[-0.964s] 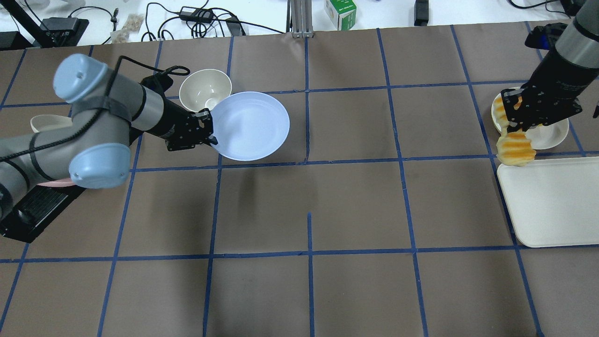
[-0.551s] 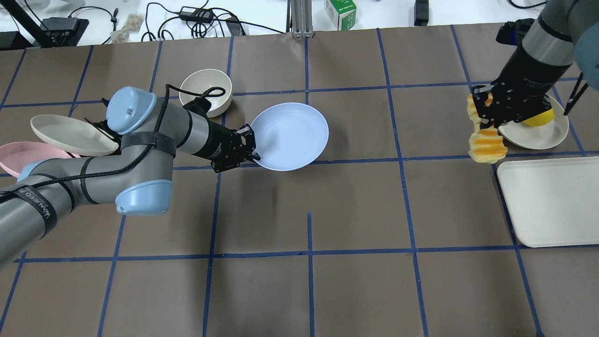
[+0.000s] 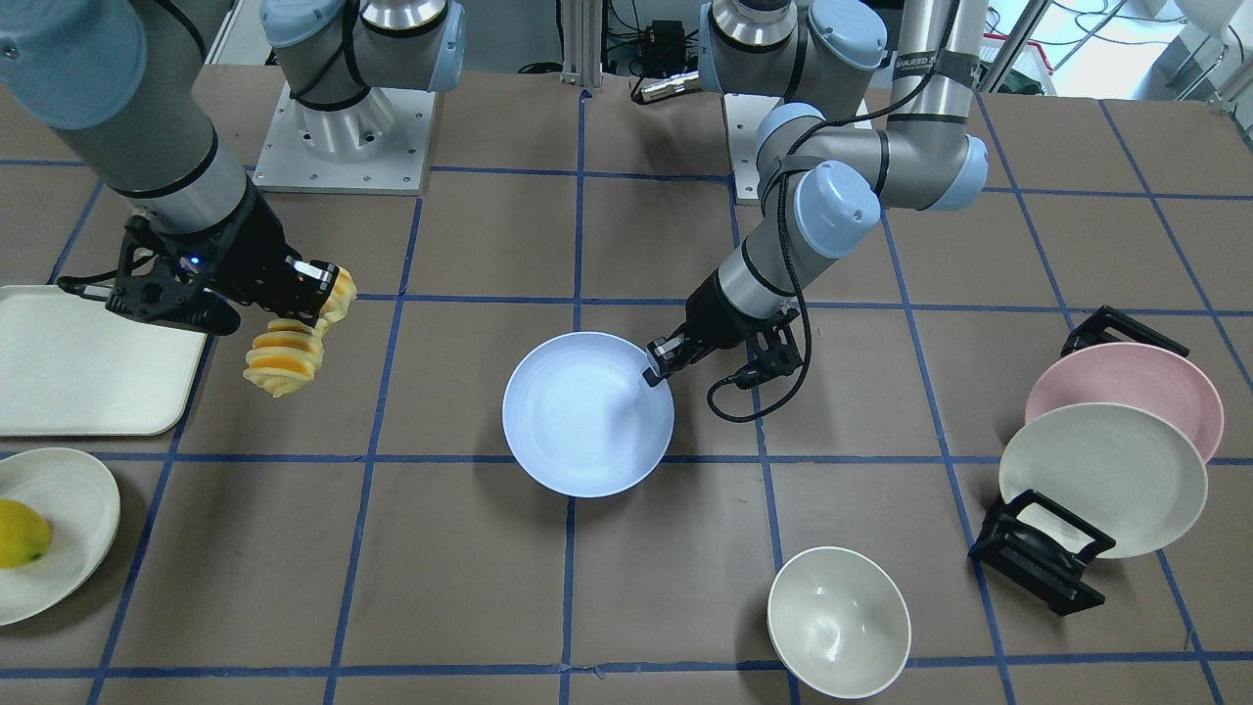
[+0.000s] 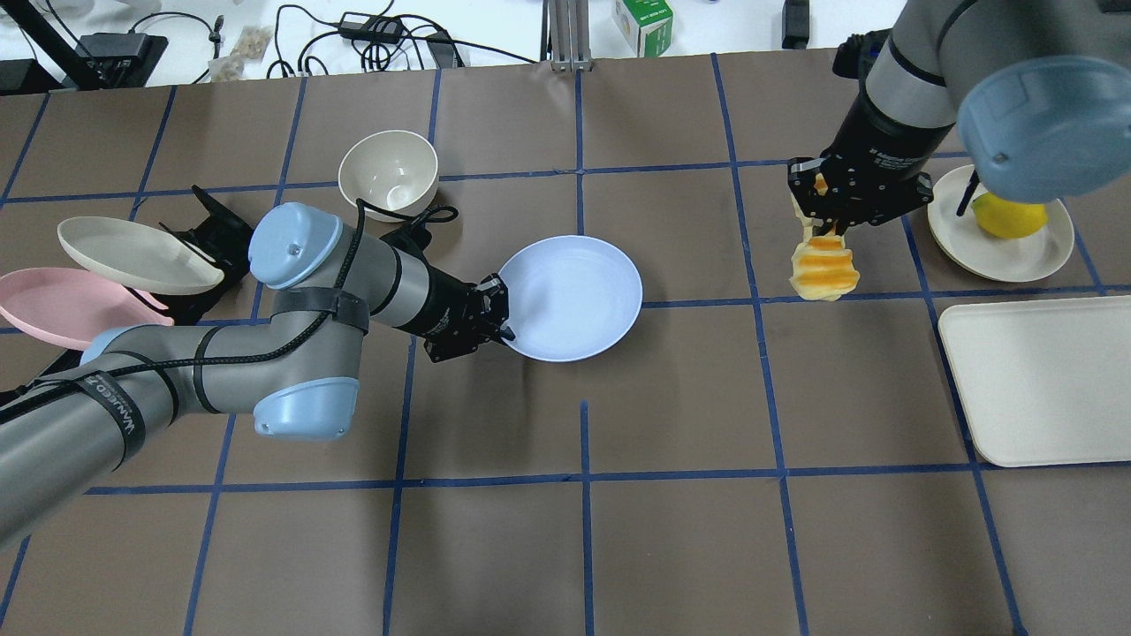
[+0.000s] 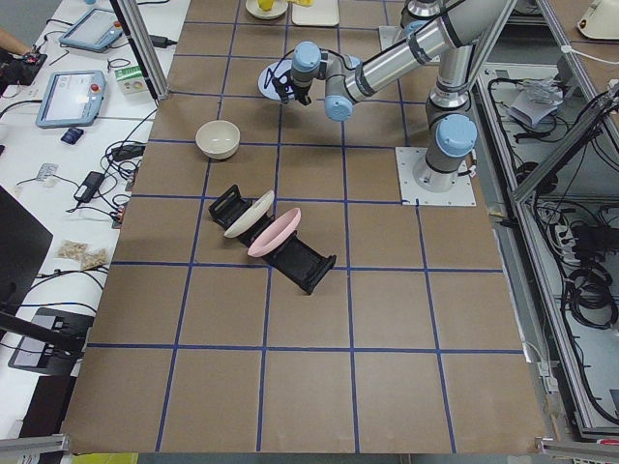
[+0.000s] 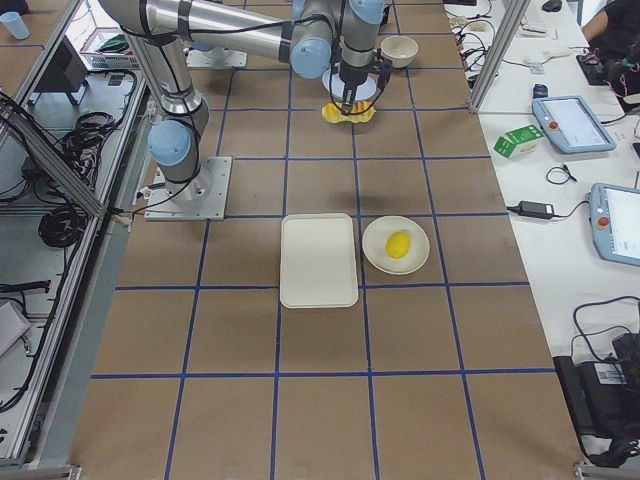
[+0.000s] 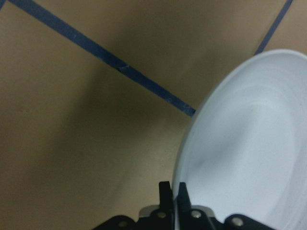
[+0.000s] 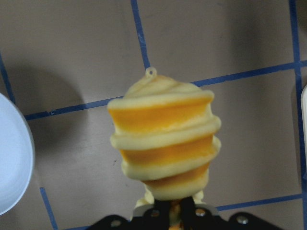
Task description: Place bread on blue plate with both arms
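Observation:
The blue plate [image 4: 573, 297] is held above the table's middle by its rim in my left gripper [image 4: 502, 329], which is shut on it; it also shows in the front view [image 3: 587, 413] and in the left wrist view [image 7: 244, 143]. My right gripper [image 4: 822, 223] is shut on the bread [image 4: 824, 269], which hangs down from it above the table, to the right of the plate. The bread shows in the front view [image 3: 284, 357] and in the right wrist view [image 8: 163, 143], ridged with orange and pale yellow bands. The plate's edge [image 8: 12, 158] shows at the left of the right wrist view.
A cream bowl [image 4: 389, 170] stands behind the left arm. A cream plate [image 4: 132, 256] and a pink plate [image 4: 53, 305] lean in a black rack at the left. A white tray [image 4: 1043, 380] and a cream plate with a yellow fruit [image 4: 1007, 216] lie at the right.
My left gripper has carried the blue plate to the right and nearer the table's centre. My right gripper has carried the bread to the left, off the cream plate, towards the blue plate.

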`<state>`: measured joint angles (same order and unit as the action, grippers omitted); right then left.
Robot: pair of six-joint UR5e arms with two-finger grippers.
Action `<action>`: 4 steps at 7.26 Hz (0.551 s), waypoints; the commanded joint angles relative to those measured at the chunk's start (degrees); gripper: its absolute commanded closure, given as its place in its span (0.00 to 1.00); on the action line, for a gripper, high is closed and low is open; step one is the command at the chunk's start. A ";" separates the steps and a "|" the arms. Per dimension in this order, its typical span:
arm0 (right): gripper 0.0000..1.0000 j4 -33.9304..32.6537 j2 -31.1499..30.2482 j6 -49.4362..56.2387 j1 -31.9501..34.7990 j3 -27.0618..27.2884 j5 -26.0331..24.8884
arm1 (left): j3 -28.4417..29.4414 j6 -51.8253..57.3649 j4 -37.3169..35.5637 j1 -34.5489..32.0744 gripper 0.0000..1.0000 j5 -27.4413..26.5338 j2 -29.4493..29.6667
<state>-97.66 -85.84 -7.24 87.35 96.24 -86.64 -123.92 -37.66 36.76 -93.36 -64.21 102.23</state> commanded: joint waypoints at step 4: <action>1.00 -5.43 3.73 -7.51 8.70 -0.61 1.12 | 0.86 1.09 -1.34 -3.32 0.00 -7.85 2.71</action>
<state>-101.60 -83.32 -12.65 93.71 96.02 -85.59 -124.06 -37.46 35.61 -96.71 -70.10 104.79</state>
